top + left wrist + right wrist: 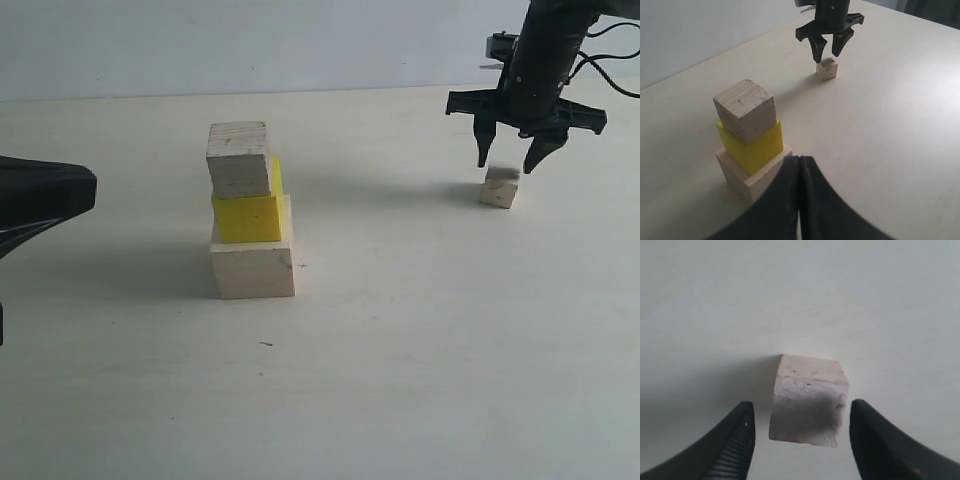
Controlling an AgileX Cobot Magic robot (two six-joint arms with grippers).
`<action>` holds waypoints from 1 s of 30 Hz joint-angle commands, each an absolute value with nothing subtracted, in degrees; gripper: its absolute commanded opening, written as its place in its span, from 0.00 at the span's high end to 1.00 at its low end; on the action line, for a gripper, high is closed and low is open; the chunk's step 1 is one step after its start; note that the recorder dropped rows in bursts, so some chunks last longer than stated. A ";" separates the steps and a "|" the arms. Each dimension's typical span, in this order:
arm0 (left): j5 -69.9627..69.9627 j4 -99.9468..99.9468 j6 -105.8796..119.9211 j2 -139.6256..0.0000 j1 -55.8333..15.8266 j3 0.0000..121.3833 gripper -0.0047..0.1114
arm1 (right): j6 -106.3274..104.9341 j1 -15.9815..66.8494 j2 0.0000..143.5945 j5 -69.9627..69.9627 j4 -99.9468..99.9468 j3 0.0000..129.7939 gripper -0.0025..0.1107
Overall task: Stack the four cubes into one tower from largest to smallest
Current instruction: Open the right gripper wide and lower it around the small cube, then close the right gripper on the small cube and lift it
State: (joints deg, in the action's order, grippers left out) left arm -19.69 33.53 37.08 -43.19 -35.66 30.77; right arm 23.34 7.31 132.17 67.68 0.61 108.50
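Three cubes form the tower (250, 215): a large pale wooden cube (254, 264) at the bottom, the yellow cube (248, 215) on it, and the medium grained cube (239, 158) on top, turned slightly askew. The small pale cube (499, 187) sits alone on the table at the right. My right gripper (513, 158) hangs open just above it, one finger to each side with gaps on both sides; the right wrist view shows the small cube (809, 400) between the fingertips (742, 427). My left gripper (801, 161) is shut and empty, near the tower (751, 137).
A pale table (420, 330) carries everything, with a plain white wall behind it. The left gripper's dark body (40, 200) juts in at the left edge of the exterior view.
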 commanded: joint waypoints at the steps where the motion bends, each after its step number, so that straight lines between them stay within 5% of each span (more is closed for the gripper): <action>1: -19.14 33.58 36.77 -42.76 -35.96 30.72 0.96 | 23.55 7.30 133.40 67.14 1.02 108.57 0.49; 30: -19.48 33.58 36.77 -42.76 -35.96 30.72 0.96 | 20.54 7.30 134.00 64.47 1.26 108.57 0.49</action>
